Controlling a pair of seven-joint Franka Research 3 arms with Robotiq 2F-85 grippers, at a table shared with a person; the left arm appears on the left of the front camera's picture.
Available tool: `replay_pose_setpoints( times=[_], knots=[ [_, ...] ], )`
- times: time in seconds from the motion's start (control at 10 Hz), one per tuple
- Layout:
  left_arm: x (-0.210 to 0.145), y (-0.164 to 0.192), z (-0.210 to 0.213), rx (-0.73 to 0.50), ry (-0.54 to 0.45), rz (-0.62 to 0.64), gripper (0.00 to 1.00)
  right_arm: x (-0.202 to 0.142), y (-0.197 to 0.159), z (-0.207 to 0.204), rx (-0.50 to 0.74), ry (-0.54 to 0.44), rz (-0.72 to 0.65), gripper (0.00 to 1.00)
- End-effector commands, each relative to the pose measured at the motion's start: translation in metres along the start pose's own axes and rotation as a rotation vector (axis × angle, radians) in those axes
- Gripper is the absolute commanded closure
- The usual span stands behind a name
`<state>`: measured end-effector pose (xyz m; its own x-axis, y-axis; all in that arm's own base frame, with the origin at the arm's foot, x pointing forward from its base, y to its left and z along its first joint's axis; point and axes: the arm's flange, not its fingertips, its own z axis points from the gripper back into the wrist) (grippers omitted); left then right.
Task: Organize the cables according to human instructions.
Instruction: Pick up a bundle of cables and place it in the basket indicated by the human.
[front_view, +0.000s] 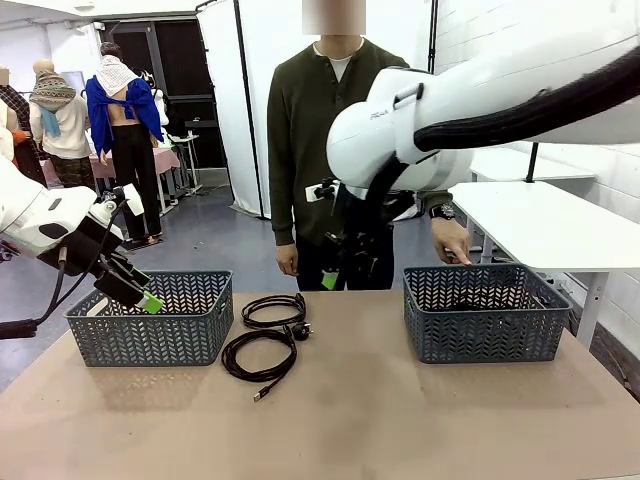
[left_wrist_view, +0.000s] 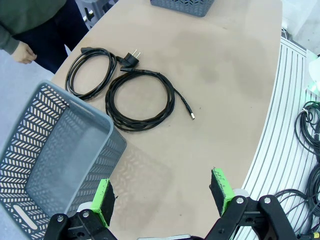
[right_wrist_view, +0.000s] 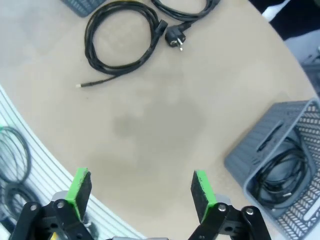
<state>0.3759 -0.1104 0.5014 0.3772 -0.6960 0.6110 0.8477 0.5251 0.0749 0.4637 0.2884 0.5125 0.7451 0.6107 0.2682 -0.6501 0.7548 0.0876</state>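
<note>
Desk: What's on the table (front_view: 400, 420)?
Operator: Two coiled black cables lie side by side between the baskets: a power cord (left_wrist_view: 128, 59) farther off, a thinner cable (left_wrist_view: 109, 102) nearer me. More cables (right_wrist_view: 265, 175) lie in the right basket (front_view: 485, 312), a person's hand (front_view: 452, 243) at its rim.
Desk: Grippers?
Operator: My left gripper (left_wrist_view: 162, 197), by the left basket (front_view: 150, 318), has its jaws wide and empty. My right gripper (right_wrist_view: 141, 192) is likewise, above bare tabletop.

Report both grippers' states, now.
Left gripper: open, holding nothing, near the grey lattice plastic basket.
Right gripper: open, holding nothing, above the beige table.
</note>
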Motion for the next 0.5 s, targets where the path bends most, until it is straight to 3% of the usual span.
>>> replay_pose_setpoints(
  times=[0.0, 0.4],
  knots=[
    [-0.004, 0.003, -0.001, -0.017, -0.014, -0.014, 0.00, 0.023, 0.007, -0.011, -0.002, 0.032, -0.080, 0.00],
    [-0.004, 0.003, -0.001, -0.017, -0.014, -0.014, 0.00, 0.047, 0.018, -0.043, -0.021, 0.095, -0.124, 0.00]
  ],
)
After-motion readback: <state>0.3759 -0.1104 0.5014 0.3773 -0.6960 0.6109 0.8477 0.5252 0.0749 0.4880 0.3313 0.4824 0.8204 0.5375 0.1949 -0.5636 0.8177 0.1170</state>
